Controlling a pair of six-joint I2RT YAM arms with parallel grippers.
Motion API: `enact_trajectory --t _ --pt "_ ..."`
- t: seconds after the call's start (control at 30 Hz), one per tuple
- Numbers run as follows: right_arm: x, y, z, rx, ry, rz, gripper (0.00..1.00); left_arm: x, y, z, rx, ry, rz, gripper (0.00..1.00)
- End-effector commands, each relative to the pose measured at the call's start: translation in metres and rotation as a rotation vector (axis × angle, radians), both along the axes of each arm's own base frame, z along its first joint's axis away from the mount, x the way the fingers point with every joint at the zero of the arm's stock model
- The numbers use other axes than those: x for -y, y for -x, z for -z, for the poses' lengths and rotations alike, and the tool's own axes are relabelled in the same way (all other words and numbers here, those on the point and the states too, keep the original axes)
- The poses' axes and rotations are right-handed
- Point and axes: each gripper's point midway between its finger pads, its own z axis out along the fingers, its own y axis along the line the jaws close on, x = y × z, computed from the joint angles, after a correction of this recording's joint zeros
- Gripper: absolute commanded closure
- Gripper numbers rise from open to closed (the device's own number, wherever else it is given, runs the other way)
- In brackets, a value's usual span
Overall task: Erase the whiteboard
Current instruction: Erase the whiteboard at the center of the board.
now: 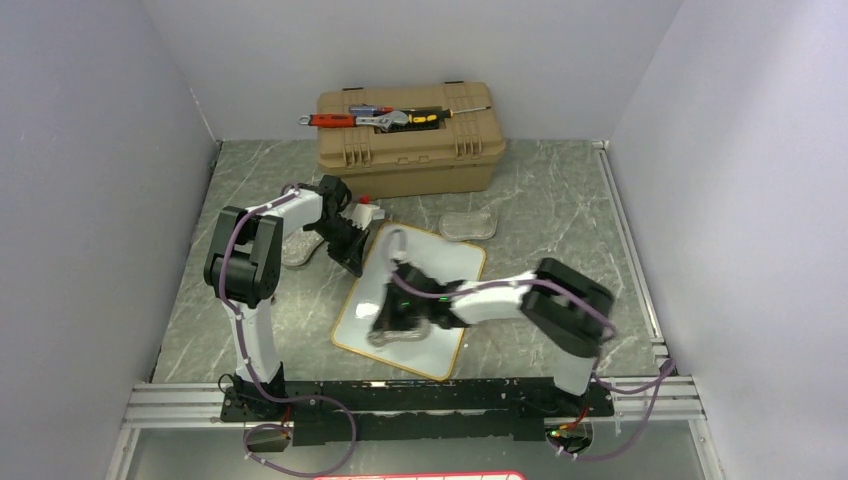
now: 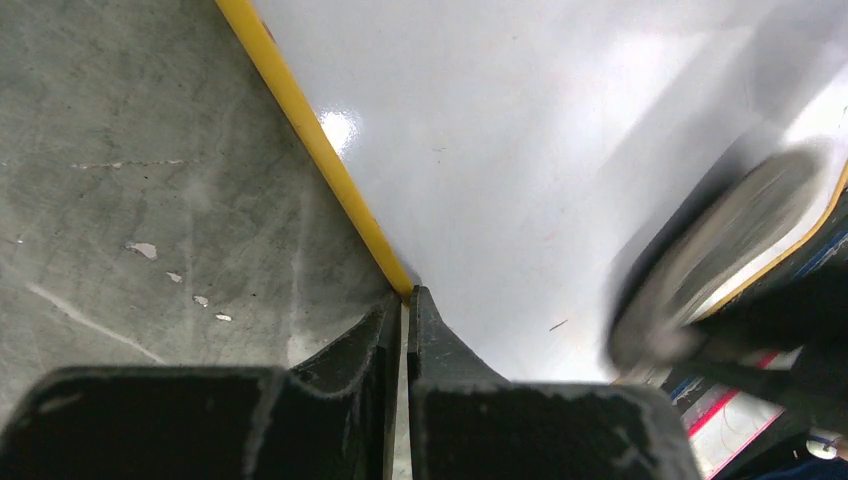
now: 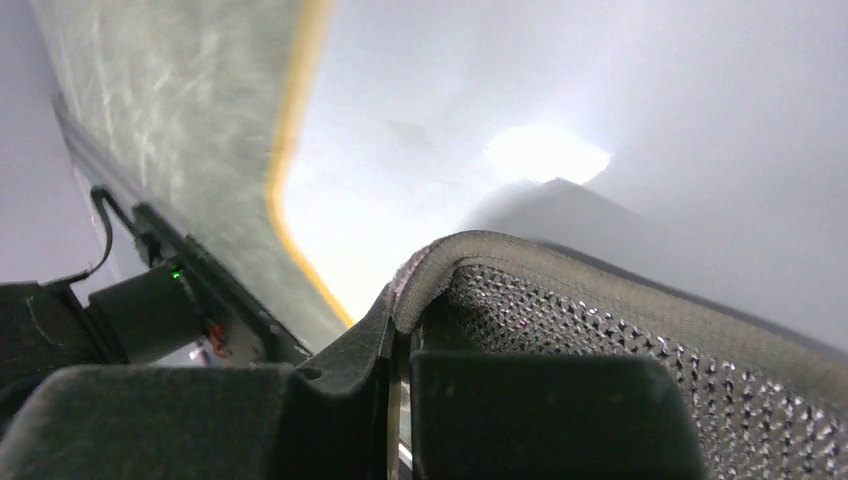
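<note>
From where I stand the whiteboard [image 1: 440, 265] lies flat in the middle of the table [image 1: 560, 200], skewed so its long axis runs from about 1 o'clock, toward the tan toolbox [image 1: 410, 140], down to 7 o'clock near the arm bases. The right gripper [image 1: 400, 315] is over the board's near half with its fingers clamped on a grey eraser pad [image 1: 395, 335], and its wrist view shows the pad's felt edge and mesh back [image 3: 640, 350] pinched between them, low over the glossy white. The left gripper [image 1: 356, 262] sits at the board's 10 o'clock long edge, fingers pressed together, their tips right at the yellow rim [image 2: 320, 160] – I'd judge it is pinning the board, not wiping. So the right arm is the one doing the work, and the bare surface lies from the pad toward 1 o'clock, along the long axis; I can make out no scribbles there, only a tiny fleck near the left fingertips. At 7 o'clock the near rim is close to the pad, so there is little run left that way; at 1 o'clock the stroke has open board before a clear oval piece [image 1: 468, 224] just past the far corner – the thing to stop short of.
</note>
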Motion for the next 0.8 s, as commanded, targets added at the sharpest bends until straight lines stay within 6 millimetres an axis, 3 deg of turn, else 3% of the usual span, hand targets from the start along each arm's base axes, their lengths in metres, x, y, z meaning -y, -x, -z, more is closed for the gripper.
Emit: enact_trajectory --t 0.0,0.07,0.17,0.33,0.37,0.47,0.57,0.6,0.7,0.77 --pt "0.153 -0.003 0.060 -0.117 0.237 0.283 1.00 -0.014 0.024 0.056 -0.059 -0.125 0.065 0.91" --pt "0.166 0.000 0.060 -0.123 0.222 0.315 1.00 -0.015 0.024 0.057 -0.052 -0.133 0.066 0.91" --pt "0.148 0.006 0.066 -0.138 0.236 0.255 1.00 -0.017 0.022 0.057 -0.044 -0.147 0.059 0.91" --pt "0.053 0.009 0.070 -0.106 0.249 0.030 1.00 -0.017 0.020 0.052 -0.036 -0.148 0.051 0.91" --pt "0.025 0.004 0.060 -0.082 0.222 -0.011 1.00 -0.017 0.020 0.050 -0.034 -0.148 0.052 0.91" --pt "-0.008 0.001 0.058 -0.076 0.213 -0.077 1.00 -0.014 0.020 0.043 -0.037 -0.134 0.052 0.91" --pt "0.008 0.003 0.058 -0.090 0.226 -0.050 1.00 -0.012 0.019 0.039 -0.019 -0.120 0.056 0.91" --pt "0.028 0.006 0.065 -0.108 0.248 -0.020 1.00 -0.012 0.019 0.039 -0.015 -0.119 0.058 0.91" --pt "0.090 0.017 0.058 -0.145 0.245 0.109 1.00 -0.013 0.020 0.039 -0.001 -0.117 0.067 0.91" --pt "0.140 0.036 0.063 -0.178 0.286 0.186 1.00 -0.013 0.018 0.037 0.013 -0.117 0.066 0.91"
